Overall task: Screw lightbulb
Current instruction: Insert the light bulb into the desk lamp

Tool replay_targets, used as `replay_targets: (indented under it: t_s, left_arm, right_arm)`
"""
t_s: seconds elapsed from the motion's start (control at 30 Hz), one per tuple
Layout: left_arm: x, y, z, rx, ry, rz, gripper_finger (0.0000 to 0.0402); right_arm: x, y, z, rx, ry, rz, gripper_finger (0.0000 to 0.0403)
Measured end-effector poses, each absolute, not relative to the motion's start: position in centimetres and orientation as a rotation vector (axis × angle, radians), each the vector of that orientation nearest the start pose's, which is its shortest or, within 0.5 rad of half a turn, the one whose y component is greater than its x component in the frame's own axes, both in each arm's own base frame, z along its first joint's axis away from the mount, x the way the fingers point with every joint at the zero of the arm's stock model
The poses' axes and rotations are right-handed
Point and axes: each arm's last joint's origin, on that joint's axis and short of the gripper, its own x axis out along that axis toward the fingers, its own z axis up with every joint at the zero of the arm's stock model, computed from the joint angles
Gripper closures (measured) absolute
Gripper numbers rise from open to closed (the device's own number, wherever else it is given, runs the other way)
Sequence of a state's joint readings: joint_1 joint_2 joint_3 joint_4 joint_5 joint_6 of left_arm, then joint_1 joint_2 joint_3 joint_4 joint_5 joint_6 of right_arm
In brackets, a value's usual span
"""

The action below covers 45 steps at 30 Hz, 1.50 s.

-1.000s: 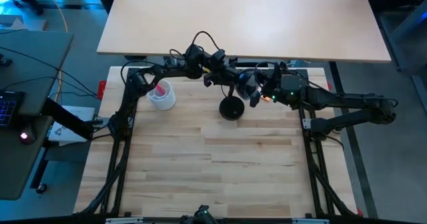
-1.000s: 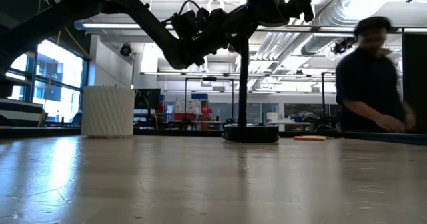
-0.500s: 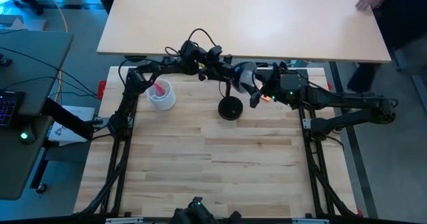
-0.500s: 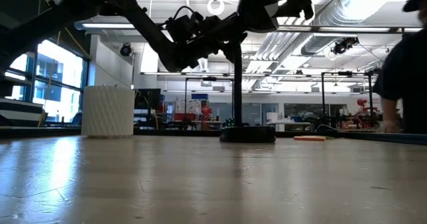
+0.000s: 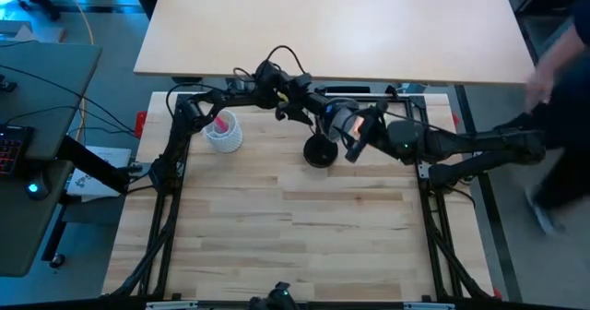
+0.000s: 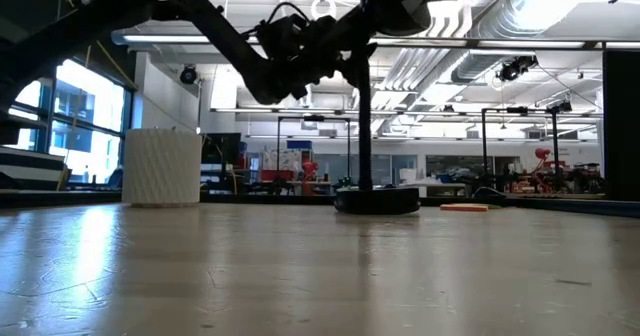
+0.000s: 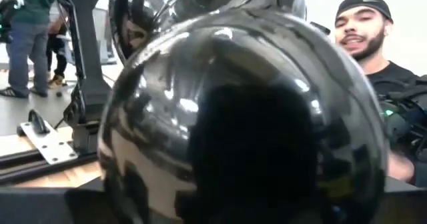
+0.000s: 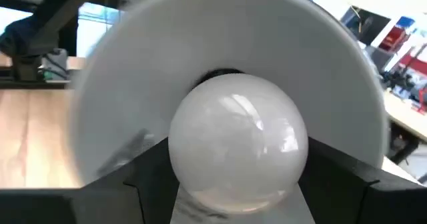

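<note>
The white frosted lightbulb sits in the mouth of the black desk lamp's shade, whose white inside rings it. My right gripper is shut on the bulb. The lamp's round foot stands on the wooden table, with its stem upright. The shade's glossy black back fills the left wrist view. My left gripper reaches it from the table's left and is shut on it. The bulb's screw base is hidden behind the globe. My left gripper is on the back of the lamp's shade, coming level from the table's left. The dome hides the place of contact, so the kind of hold does not show. The lamp stands on its foot. My right gripper pinches the bulb's round globe between its two fingers, one on each side. It comes about level from the table's right. The bulb points into the shade, clear of the table.
A white ribbed cup with pink items stands left of the lamp. A second, lighter table lies beyond the far edge. A person moves past the right side. The near half of the wooden table lies bare.
My right gripper has rolled about its own pointing line with the bulb and shifted a little toward the table's near edge. The lamp's head and stem swayed left and came back. The person walked from the far table round to the right side.
</note>
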State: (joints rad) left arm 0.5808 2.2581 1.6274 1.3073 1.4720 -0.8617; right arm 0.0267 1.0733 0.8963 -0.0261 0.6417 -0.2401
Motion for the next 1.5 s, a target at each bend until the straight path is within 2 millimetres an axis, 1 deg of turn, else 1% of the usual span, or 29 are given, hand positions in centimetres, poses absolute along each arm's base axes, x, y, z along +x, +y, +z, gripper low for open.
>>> replay_targets:
  t_s: [0.17,0.23,0.3,0.43,0.53,0.63,0.7,0.8,0.93,1.1,1.2,1.27,1.37,1.43,1.5]
  left_arm:
    - [42.5,23.6,26.5,-0.239,0.111,-0.979,0.0143]
    - [43.2,23.8,26.7,-0.297,0.164,-1.000,0.0143]
    - [43.3,24.5,26.7,-0.370,0.200,-0.982,0.0143]
    - [42.2,26.7,26.3,-0.437,0.226,-0.932,0.0143]
    - [41.0,28.4,25.9,-0.431,0.210,-0.890,0.0143]
    - [39.7,30.1,25.2,-0.458,0.203,-0.831,0.0143]
    - [39.2,30.8,24.6,-0.495,0.199,-0.780,0.0143]
    - [38.7,31.2,24.0,-0.527,0.208,-0.762,0.0143]
    - [38.5,31.1,23.6,-0.543,0.221,-0.775,0.0143]
    - [38.8,30.4,24.7,-0.429,0.148,-0.769,0.0143]
    - [38.3,30.4,25.6,-0.370,0.102,-0.759,0.0143]
    - [37.5,31.3,25.9,-0.373,0.063,-0.703,0.0143]
    - [36.5,32.9,26.2,-0.418,-0.022,-0.568,0.0143]
    - [36.1,33.6,26.2,-0.458,-0.062,-0.499,0.0143]
    - [36.0,33.9,26.3,-0.475,-0.089,-0.460,0.0143]
  right_arm:
    - [23.4,0.9,33.3,-0.319,0.261,-0.596,0.0146]
    - [23.2,1.7,33.4,-0.326,0.258,-0.613,0.0146]
    - [23.0,2.5,33.4,-0.334,0.256,-0.640,0.0146]
    - [22.6,3.5,33.4,-0.352,0.261,-0.694,0.0146]
    - [22.4,3.9,33.1,-0.361,0.280,-0.708,0.0146]
    - [22.3,3.9,33.0,-0.336,0.282,-0.724,0.0146]
    - [22.3,3.9,32.9,-0.333,0.288,-0.734,0.0146]
    - [22.2,3.8,32.7,-0.346,0.306,-0.733,0.0146]
    - [22.0,3.8,32.6,-0.355,0.321,-0.733,0.0146]
    - [21.2,3.4,33.0,-0.348,0.320,-0.747,0.0146]
    - [20.4,3.1,33.4,-0.317,0.311,-0.754,0.0146]
    - [19.9,3.0,33.6,-0.294,0.301,-0.757,0.0146]
    - [19.4,2.8,33.6,-0.271,0.301,-0.758,0.0146]
    - [19.2,2.8,33.6,-0.262,0.303,-0.757,0.0146]
    - [19.1,2.8,33.6,-0.262,0.309,-0.756,0.0146]
